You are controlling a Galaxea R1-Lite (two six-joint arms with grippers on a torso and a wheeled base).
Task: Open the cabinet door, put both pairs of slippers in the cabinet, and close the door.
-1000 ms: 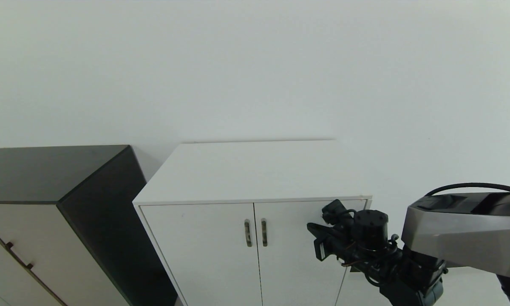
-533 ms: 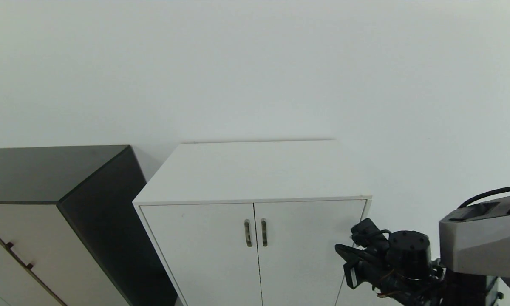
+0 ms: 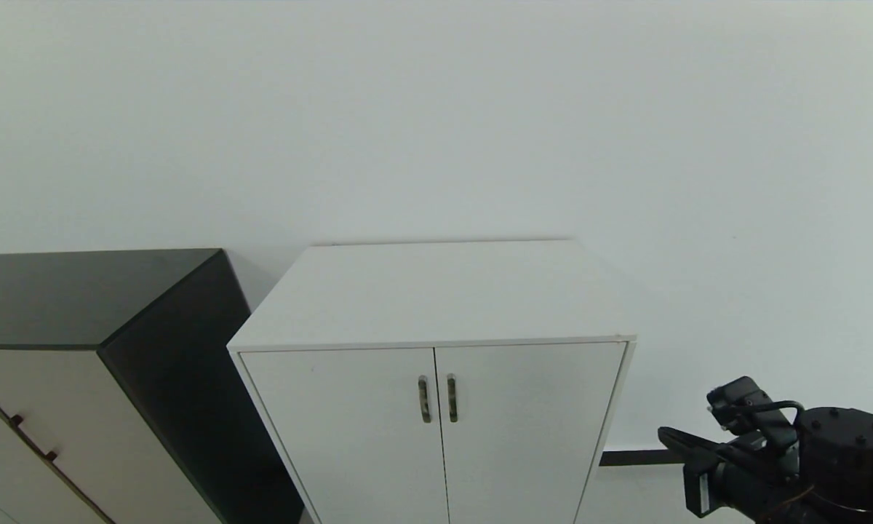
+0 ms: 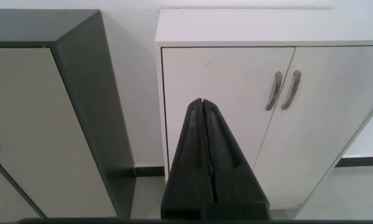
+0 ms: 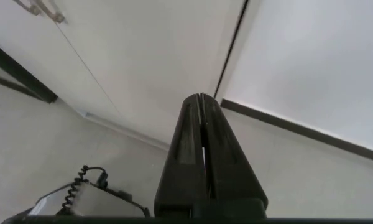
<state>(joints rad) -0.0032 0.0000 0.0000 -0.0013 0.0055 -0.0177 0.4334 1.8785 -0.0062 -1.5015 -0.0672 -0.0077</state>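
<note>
In the lower centre of the head view, the white cabinet stands shut; its rigid doors should swing lightly if pulled by the left handle or right handle, while the left gripper and right gripper are clenched empty.

Bright, even light casts a soft shadow beside the cabinet.

Head camera looks down on the white cabinet from in front, taking in its top and both doors; left wrist camera faces the same doors from lower and nearer; right wrist camera, off the cabinet's right side, tilts toward its foot and the floor
</note>
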